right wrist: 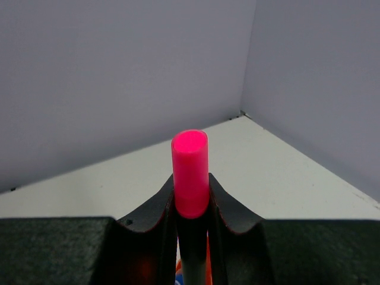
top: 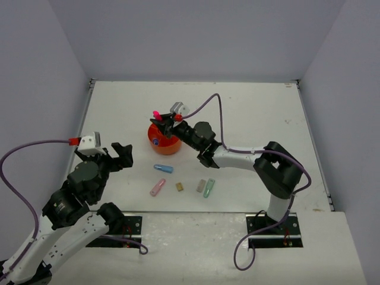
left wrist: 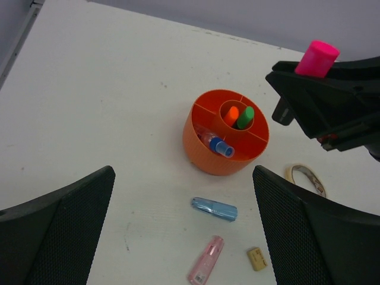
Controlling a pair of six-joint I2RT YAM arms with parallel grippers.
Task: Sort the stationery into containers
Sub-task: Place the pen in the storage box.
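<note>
The orange organiser (top: 164,141) (left wrist: 225,139) holds an orange-ended highlighter (left wrist: 231,114) and a green-ended one (left wrist: 246,117) in its central well. A blue-ended item (left wrist: 218,145) lies in an outer compartment. My right gripper (top: 163,122) (left wrist: 309,83) (right wrist: 191,196) hangs high above the organiser, shut on a pink-ended highlighter (top: 157,114) (left wrist: 317,58) (right wrist: 190,172) held upright. On the table lie a blue capsule (top: 163,168) (left wrist: 214,209), a pink capsule (top: 157,187) (left wrist: 206,268) and a tan block (top: 179,186) (left wrist: 257,259). My left gripper (top: 122,155) (left wrist: 183,178) stands open and empty, left of these.
A grey block (top: 200,186) and a green capsule (top: 209,189) lie to the right of the tan block. A beige tape ring (left wrist: 306,178) rests on the table under the right arm. Grey walls enclose the white table on three sides.
</note>
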